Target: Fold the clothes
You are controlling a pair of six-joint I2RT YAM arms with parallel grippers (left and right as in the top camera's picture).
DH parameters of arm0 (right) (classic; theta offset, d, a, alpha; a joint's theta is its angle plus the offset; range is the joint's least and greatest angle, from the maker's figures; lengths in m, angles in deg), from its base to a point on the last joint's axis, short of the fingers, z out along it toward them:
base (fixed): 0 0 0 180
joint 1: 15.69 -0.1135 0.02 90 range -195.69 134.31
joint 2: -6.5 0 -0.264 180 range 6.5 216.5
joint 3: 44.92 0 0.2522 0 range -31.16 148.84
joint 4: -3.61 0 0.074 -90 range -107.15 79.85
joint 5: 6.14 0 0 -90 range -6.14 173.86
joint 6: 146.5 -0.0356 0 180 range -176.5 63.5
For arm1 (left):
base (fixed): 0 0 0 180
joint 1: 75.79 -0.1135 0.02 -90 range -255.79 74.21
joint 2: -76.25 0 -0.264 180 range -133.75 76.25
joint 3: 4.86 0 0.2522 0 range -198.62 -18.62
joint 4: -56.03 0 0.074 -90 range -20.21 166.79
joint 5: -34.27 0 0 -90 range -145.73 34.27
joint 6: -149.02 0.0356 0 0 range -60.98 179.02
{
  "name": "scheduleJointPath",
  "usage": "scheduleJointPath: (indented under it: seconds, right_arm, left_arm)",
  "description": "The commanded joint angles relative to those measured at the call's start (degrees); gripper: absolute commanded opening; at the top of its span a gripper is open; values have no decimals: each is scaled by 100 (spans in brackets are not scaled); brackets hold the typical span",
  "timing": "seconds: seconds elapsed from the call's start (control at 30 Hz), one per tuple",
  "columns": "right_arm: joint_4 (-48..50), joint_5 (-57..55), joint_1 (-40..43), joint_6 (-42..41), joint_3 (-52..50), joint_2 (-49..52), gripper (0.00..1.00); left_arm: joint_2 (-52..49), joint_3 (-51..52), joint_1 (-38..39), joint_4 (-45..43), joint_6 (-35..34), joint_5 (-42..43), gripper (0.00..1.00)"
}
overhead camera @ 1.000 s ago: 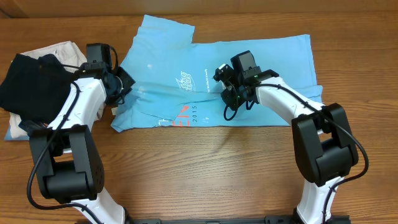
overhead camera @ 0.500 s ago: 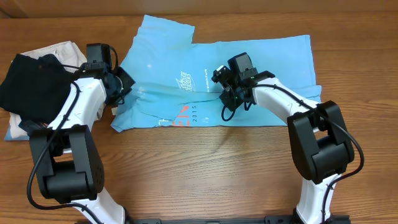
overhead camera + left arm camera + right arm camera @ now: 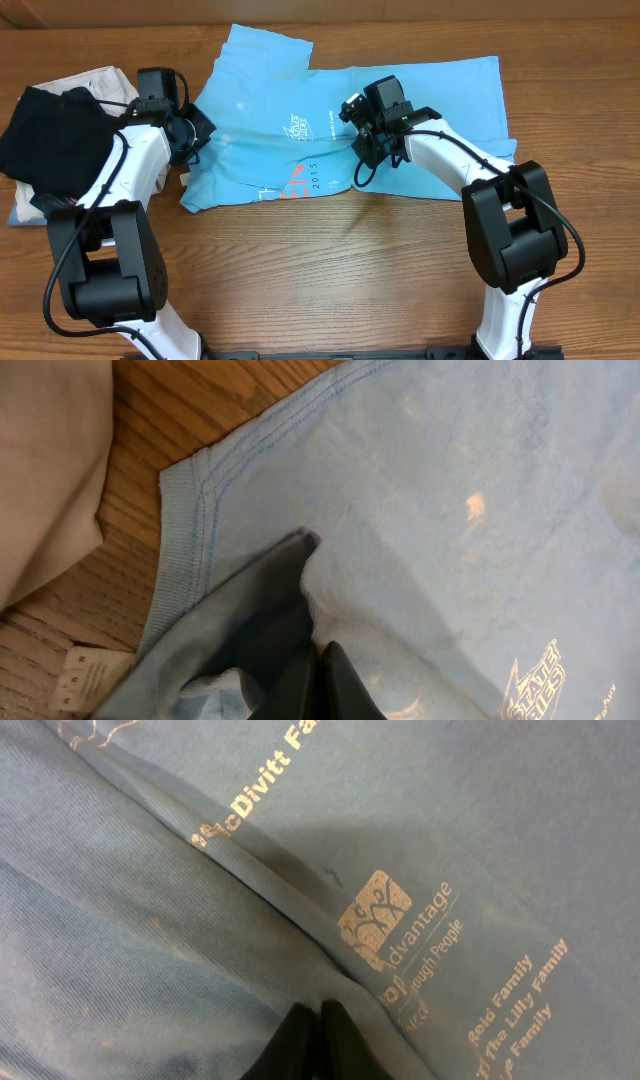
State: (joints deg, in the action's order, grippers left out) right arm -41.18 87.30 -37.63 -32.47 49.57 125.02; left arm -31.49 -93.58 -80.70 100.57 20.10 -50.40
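The shirt point(image 3: 430, 95) lies mostly spread on the worktop point(image 3: 330, 270), its lower side folded over onto the middle, so folding looks under way; the left gripper point(image 3: 188, 140) is clamped on its left edge, and the right gripper point(image 3: 362, 152) pinches a crease mid-shirt

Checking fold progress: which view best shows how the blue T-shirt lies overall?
Overhead: the whole T-shirt shows, spread across the table. Left wrist shows just a hemmed corner bunched at the left gripper; right wrist just printed lettering and a crease by the right gripper.
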Motion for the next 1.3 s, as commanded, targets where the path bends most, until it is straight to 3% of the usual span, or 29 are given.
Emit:
scheduleJointPath:
  seconds: [0.0,0.37,0.6,0.93,1.1,1.17,1.27]
  right_arm:
    - [-83,-83,9,-20,155,44,8]
    - [-396,-81,9,-17,153,44,9]
    - [13,-83,9,-20,153,44,4]
    - [704,-170,57,-28,153,44,7]
    - [667,-1161,225,-835,153,42,8]
    - [251,-1867,348,-1703,153,-94,8]
    - [-286,-2035,621,-2662,153,-382,8]
  left_arm:
    - [50,-92,-33,-46,-55,-96,4]
    - [50,-92,-37,-431,-55,-79,4]
    - [50,-92,-33,-452,-52,-81,4]
    - [50,-92,-39,-498,-52,-175,4]
    - [50,-92,-37,-693,-50,-256,10]
    - [50,-98,-46,-826,76,-385,16]
    - [76,-214,-101,-809,254,-321,20]
